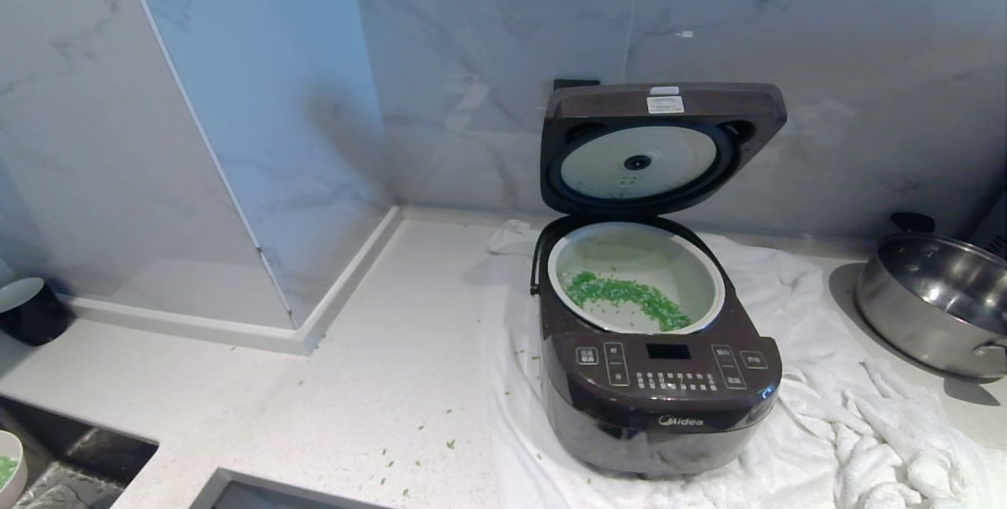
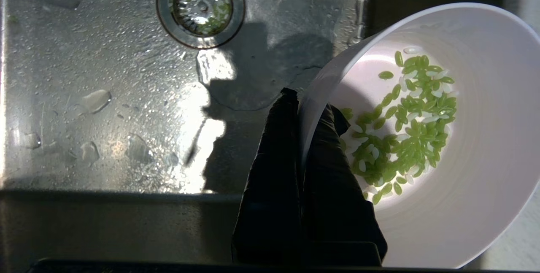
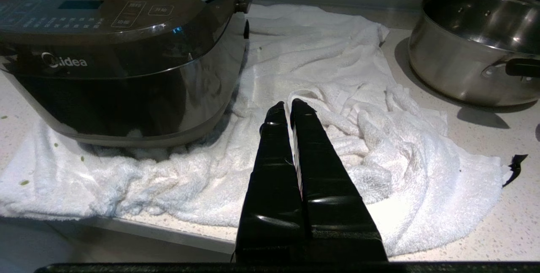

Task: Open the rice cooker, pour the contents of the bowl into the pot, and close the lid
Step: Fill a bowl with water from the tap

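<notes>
Bowl (image 1: 8, 468) mostly cut off at head view's edge

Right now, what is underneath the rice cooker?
A rumpled white towel lies under the rice cooker, spreading out across the countertop on both sides. The stretch of towel directly beneath the cooker's base is covered.

You are in a kitchen. You can see a pale speckled stone counter (image 1: 354, 383) with grey marble walls (image 1: 472, 60) behind it. A big dark brown-grey rice cooker (image 1: 657, 383) sits on a fluffy white towel (image 1: 865, 414) (its lid stands open). A shiny round steel pot (image 1: 936, 304) sits nearby, and a wet steel sink (image 2: 105, 95) has a round drain (image 2: 200, 7).
</notes>
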Tool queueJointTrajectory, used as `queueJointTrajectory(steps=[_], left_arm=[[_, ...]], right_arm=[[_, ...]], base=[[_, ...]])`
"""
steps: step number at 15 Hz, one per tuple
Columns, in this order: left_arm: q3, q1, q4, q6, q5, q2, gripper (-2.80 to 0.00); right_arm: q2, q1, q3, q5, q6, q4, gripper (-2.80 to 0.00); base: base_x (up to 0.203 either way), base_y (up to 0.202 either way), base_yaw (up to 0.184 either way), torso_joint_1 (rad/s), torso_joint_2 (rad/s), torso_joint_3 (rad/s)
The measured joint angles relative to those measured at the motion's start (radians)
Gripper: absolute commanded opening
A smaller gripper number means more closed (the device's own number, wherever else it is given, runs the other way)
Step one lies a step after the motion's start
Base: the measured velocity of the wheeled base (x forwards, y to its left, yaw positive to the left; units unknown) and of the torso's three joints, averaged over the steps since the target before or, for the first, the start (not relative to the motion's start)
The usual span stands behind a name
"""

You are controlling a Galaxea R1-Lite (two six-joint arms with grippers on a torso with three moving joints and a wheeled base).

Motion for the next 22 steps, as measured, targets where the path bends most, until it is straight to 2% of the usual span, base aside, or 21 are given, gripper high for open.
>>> queueJointTrajectory(steps=[10,13,17,22], left_arm=[[-0.252,0.087,0.084,-0.004,0.008,0.217,-2.80],[-0.333,0.095,0.149,-0.011,0.006,0.261,-2.80],[-0.404,0.099,0.176,-0.017,0.007,0.295,-2.80],[-0.476,0.092,0.228,-0.066,0.016,0.317,-2.80]], right_arm=[[0.000,0.000,0.000,0.000,0.000,-0.001,-2.80],[0.000,0.000,0.000,0.000,0.000,0.000,-2.80],[0.000,0.000,0.000,0.000,-0.001,0.000,-2.80],[0.000,0.000,0.000,0.000,0.000,0.000,-2.80]], base=[[0.000,0.000,0.000,0.000,0.00,0.000],[0.000,0.000,0.000,0.000,0.00,0.000],[0.000,0.000,0.000,0.000,0.00,0.000],[0.000,0.000,0.000,0.000,0.00,0.000]])
